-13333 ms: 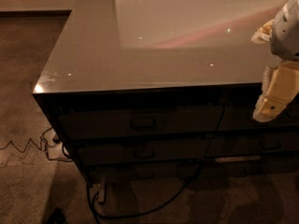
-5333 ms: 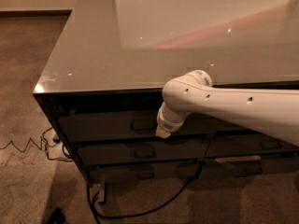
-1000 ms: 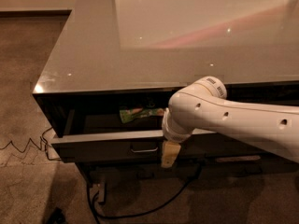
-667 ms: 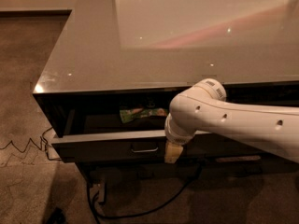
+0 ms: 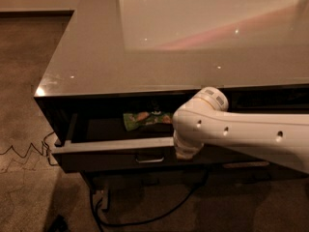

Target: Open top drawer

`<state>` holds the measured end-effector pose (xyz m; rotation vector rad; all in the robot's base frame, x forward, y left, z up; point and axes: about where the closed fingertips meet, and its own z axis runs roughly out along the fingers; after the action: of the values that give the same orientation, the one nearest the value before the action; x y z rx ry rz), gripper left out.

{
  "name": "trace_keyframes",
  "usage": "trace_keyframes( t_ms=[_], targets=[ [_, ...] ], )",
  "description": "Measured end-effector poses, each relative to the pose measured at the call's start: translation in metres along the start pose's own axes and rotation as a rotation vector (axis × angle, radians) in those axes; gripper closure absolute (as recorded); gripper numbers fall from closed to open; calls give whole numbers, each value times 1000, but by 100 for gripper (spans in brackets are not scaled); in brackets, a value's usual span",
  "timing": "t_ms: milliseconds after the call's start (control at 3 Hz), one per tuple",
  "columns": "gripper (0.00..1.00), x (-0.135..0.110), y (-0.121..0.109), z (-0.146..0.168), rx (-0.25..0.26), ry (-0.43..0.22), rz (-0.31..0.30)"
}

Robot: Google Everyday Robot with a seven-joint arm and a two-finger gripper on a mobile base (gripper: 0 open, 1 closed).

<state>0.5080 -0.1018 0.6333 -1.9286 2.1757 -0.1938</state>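
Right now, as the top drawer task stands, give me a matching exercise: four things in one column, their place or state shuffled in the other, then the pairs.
1 top drawer
2 green packet
3 gripper
4 cable

a lying on the floor
b pulled partly out
c inside the drawer
d at the drawer's front, right of the handle

Pairs: 1-b, 2-c, 3-d, 4-a

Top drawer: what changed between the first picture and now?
The top drawer has slid out toward the camera, exposing a green packet inside. The gripper came from the right edge to the drawer front, right of the handle. Cabinet and floor cables are unchanged.
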Motion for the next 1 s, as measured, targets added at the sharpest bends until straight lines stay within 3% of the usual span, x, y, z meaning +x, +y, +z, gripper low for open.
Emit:
trace_keyframes(
  t_ms=[333, 667, 1000],
  targets=[
    [88, 4, 13, -8, 34, 44, -1],
    [100, 5, 29, -18, 72, 54, 17],
    [81, 14, 53, -26, 97, 71, 64]
  ],
)
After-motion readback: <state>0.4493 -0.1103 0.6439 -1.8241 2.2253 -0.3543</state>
